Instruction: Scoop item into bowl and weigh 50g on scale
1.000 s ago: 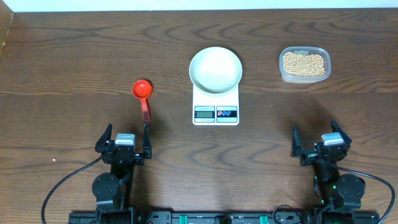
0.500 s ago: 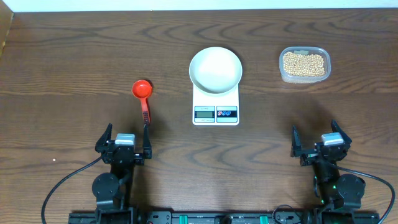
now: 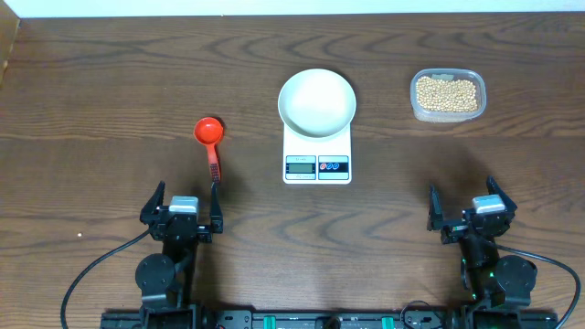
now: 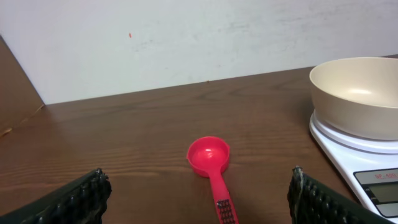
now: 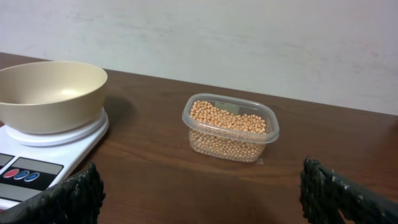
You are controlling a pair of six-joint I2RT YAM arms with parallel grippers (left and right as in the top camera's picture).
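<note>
Bowl [image 3: 316, 101] sits atop scale [image 3: 317, 157], mid-counter [image 3: 110, 82]. Beans [image 3: 446, 93] lie in clear tub [image 3: 448, 118], well apart on the right. Red scoop [image 3: 210, 137] lies left of scale, bowl up. Left pincer [image 3: 186, 203] and right pincer [image 3: 466, 203] both spread wide, holding nothing.

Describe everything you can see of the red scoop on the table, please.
The red scoop looks like plastic: a small round cup, empty, and a thin straight handle with a ribbed end. It lies flat on the dark wooden table, cup opening upward, handle pointing back toward the open left gripper. It sits left of the scale, apart from it. Only the table seems to touch it.
</note>
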